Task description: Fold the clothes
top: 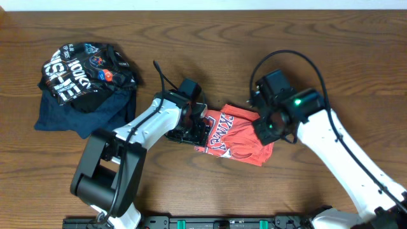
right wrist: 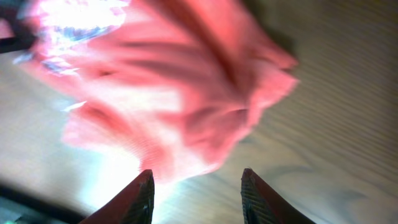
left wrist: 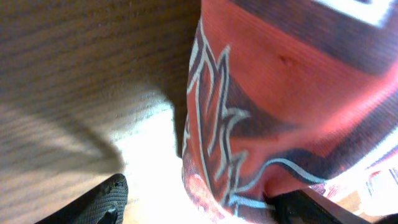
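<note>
Now | overhead: T-shirt (top: 238,137) crumpled between left tool (left wrist: 208,202), right tool (right wrist: 196,177) | wrists alone — both gape, apparently gripping nothing.

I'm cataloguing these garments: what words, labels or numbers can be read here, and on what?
orange-red T-shirt: white, dark-outlined block lettering, folded over and tilted; cannot be read in any view.
black garment: white lettering, crumpled and broken up; too small to read.
No other text shows.

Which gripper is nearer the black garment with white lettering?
Left. The left gripper is at the lettered end of the orange-red cotton T-shirt, on the side toward the black garment with white lettering; the right gripper is at the shirt's far end.
</note>
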